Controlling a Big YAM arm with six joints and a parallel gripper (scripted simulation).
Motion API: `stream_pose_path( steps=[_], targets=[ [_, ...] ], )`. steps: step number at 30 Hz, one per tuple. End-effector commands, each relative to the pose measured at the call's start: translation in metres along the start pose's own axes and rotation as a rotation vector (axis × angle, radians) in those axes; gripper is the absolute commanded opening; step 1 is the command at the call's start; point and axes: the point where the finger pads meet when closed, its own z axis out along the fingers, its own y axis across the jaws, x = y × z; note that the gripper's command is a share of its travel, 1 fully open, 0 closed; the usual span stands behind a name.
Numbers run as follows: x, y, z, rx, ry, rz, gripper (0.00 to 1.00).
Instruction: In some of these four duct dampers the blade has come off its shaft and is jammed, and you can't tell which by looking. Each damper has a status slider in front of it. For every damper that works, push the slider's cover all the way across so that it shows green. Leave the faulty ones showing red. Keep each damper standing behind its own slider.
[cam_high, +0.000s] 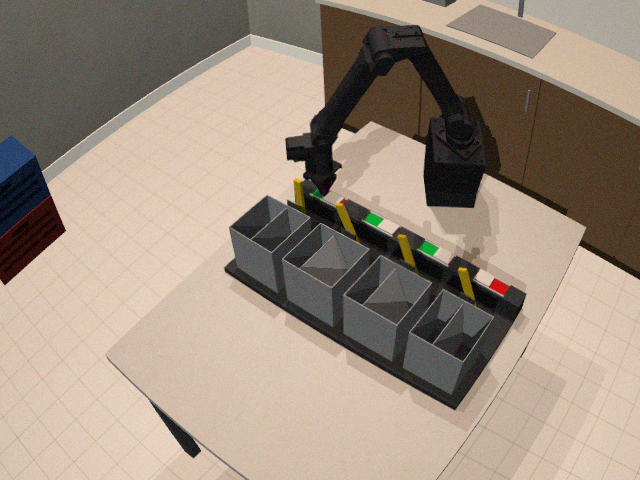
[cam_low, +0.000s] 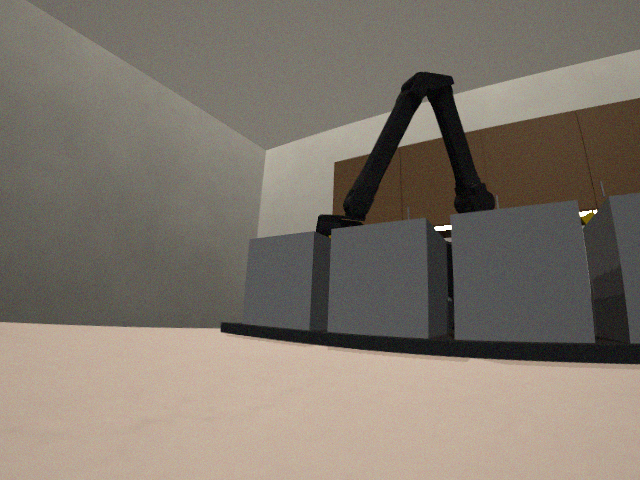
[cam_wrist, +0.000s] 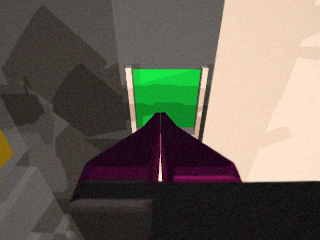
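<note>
The arm is bent steeply downward, its empty pincer (cam_wrist: 160, 116) pressed fully together over the leftmost slider (cam_high: 327, 196), aligned lengthwise with it.

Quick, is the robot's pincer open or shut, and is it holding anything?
Pincer: shut tight, holding nothing; its tips rest together on the green strip of the end slider.

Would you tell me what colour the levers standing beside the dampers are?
Yellow; all four levers show best in the top view.
</note>
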Motion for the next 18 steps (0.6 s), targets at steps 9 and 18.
stream_pose_path(
  steps=[9, 18],
  targets=[
    [0.0074, 0.0037, -0.0039, -0.005, 0.000, -0.005, 0.00],
    [0.0072, 0.0037, -0.0040, -0.006, -0.001, -0.005, 0.00]
  ],
)
